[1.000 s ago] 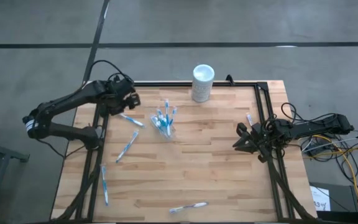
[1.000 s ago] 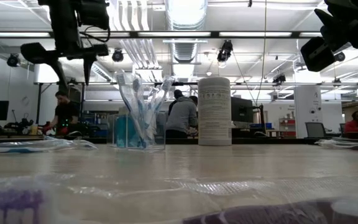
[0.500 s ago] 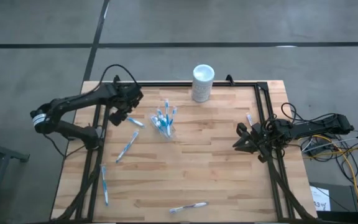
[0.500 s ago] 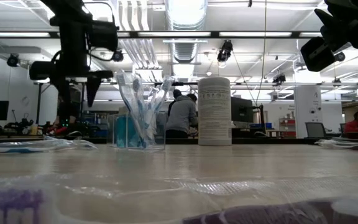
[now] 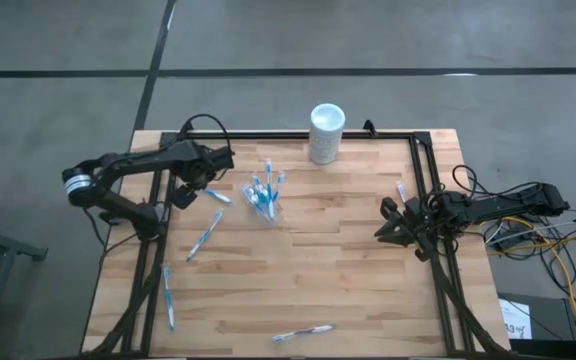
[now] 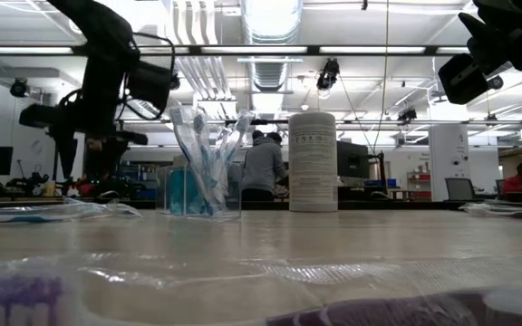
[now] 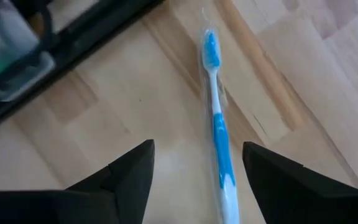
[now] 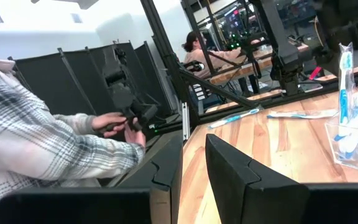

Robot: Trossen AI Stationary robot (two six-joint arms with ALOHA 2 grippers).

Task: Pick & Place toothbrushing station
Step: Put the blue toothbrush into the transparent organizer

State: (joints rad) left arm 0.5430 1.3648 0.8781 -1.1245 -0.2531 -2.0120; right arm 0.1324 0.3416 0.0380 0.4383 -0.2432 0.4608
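1. Broadly, the tabletop (image 5: 348,270) is pale wood in butcher-block strips, edged by a black metal frame.
2. At its far-left corner the left arm (image 5: 128,170) reaches in, bent at the elbow, its wrist tipped down toward the wood.
3. At the right edge the right arm (image 5: 498,208) is raised and stretched toward the middle, cables trailing behind it.
4. Near the far edge stands a white cylinder (image 5: 326,133) with a printed label, upright.
5. The left gripper (image 5: 211,172) hangs just above the far-left part of the tabletop; its jaws are spread wide and hold nothing, and in the left wrist view a wrapped toothbrush (image 7: 218,127) lies flat between the two dark fingers (image 7: 129,180), touching neither.
6. The right gripper (image 5: 386,222) is held up near the right frame rail; its jaws stand slightly apart and empty in the right wrist view.
7. Left of centre, near the cylinder, the small clear plastic cup (image 5: 264,203) stands upright, square-walled, with several blue-and-white toothbrushes upright inside.
8. Loose toothbrushes (image 5: 204,235), thin, blue-and-white and in clear wrappers, lie scattered flat: two left of the cup, one near the left rail, one by the near edge, one by the right rail.
9. Beyond the table, a person in a plaid sleeve (image 8: 48,149) holds a dark handle.
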